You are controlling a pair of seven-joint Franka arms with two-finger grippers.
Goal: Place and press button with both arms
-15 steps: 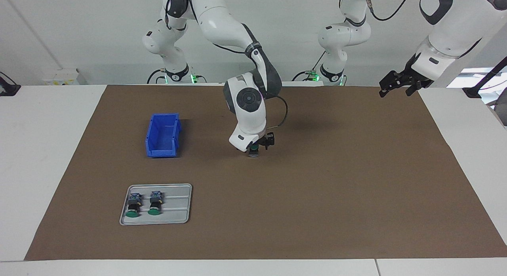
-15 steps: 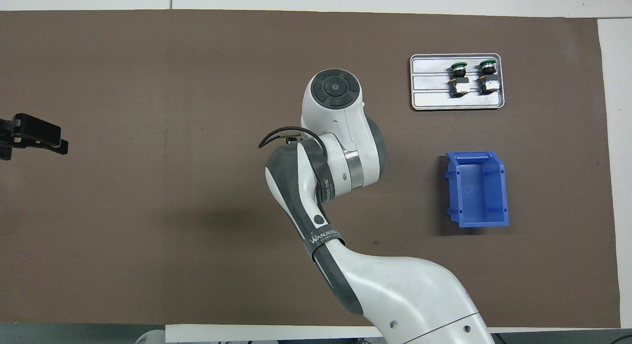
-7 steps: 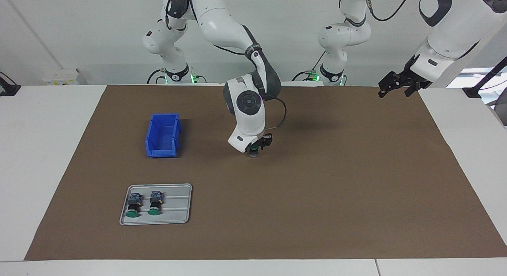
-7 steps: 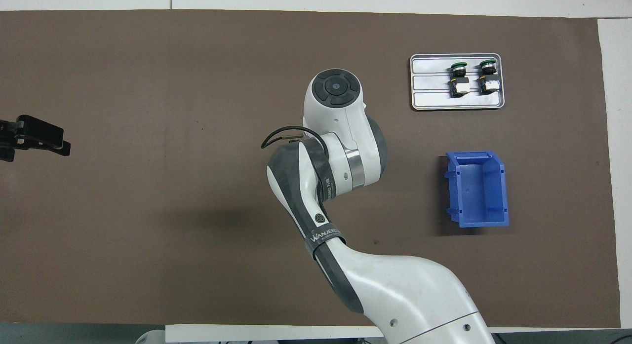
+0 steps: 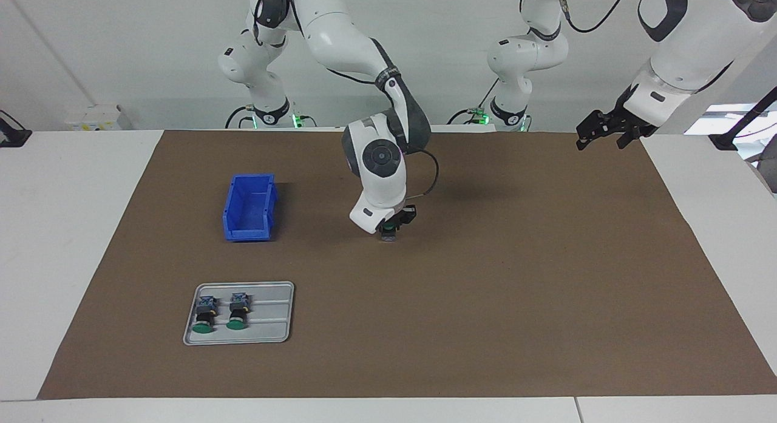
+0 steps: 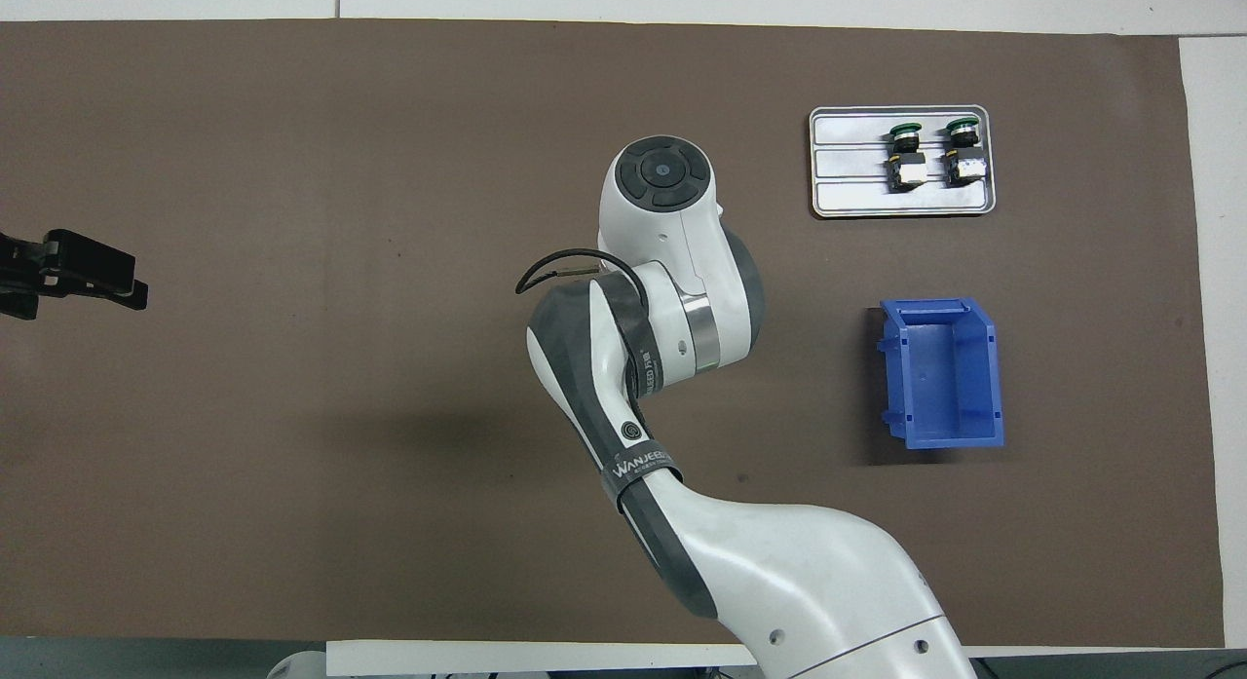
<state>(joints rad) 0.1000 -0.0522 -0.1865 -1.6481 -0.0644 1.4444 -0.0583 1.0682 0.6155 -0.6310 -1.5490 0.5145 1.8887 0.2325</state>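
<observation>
One button (image 5: 387,233) stands upright on the brown mat near the table's middle, its green cap just showing. My right gripper (image 5: 396,224) is down right over it, fingertips closing and at the cap; whether they touch it I cannot tell. In the overhead view the right arm's wrist (image 6: 672,270) hides both the gripper and this button. My left gripper (image 5: 601,139) hangs open and empty in the air over the left arm's end of the mat, also seen as the left gripper (image 6: 115,284) at the overhead view's edge.
A silver tray (image 5: 273,317) (image 6: 857,197) holds two more buttons (image 5: 202,317) (image 5: 238,312) lying side by side. A blue bin (image 5: 250,206) (image 6: 943,372) stands empty, nearer to the robots than the tray, toward the right arm's end.
The right gripper's fingers have partly closed at the standing button. The left gripper has drifted a little toward the table's middle.
</observation>
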